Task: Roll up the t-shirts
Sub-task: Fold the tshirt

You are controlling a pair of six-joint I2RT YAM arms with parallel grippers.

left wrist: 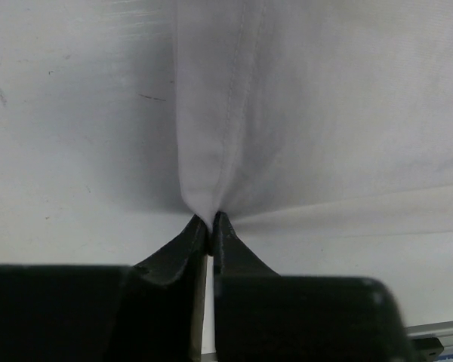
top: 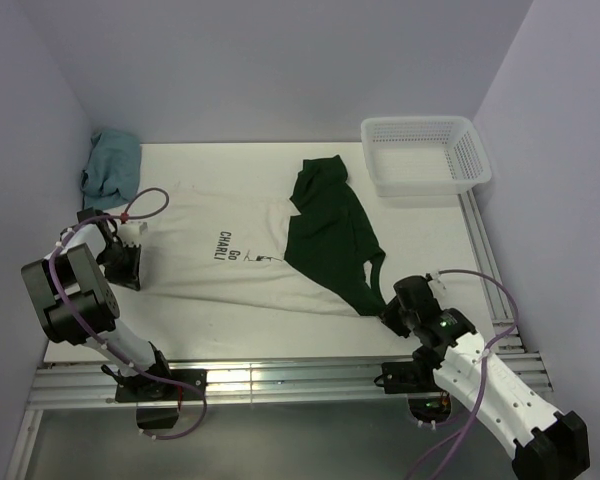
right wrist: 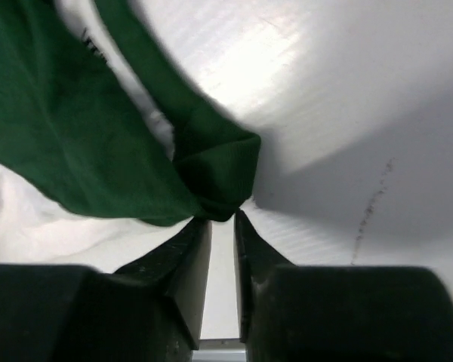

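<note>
— Left gripper [left wrist: 211, 220]: what is it doing?
— Its black fingertips are pressed together on a pinch of the shirt [top: 230, 265], at the shirt's left edge. The cloth there is smooth cream-white cotton, and it gathers into a soft ridge with a stitched seam running away from the tips.
— And the right gripper [right wrist: 220, 215]?
— Slightly open at a green cuff [right wrist: 223, 170] at the shirt's near right corner. The cuff is ribbed knit, bunched into a thick fold at the fingertips.
— How does the shirt lie?
— It lies mostly flat on the white table [top: 430, 250], with its long axis running left to right. The pale body is on the left and the dark green part [top: 335, 235] on the right. The green cloth is rumpled, and one flap of it reaches toward the far edge. A small dark print [top: 228, 248] sits mid-body, its letters turned sideways.
— Anything else?
— A white plastic mesh basket [top: 380, 180], rectangular, stands at the far right. A crumpled teal cloth [top: 110, 165] sits in the far left corner. Both are apart from the shirt.
</note>
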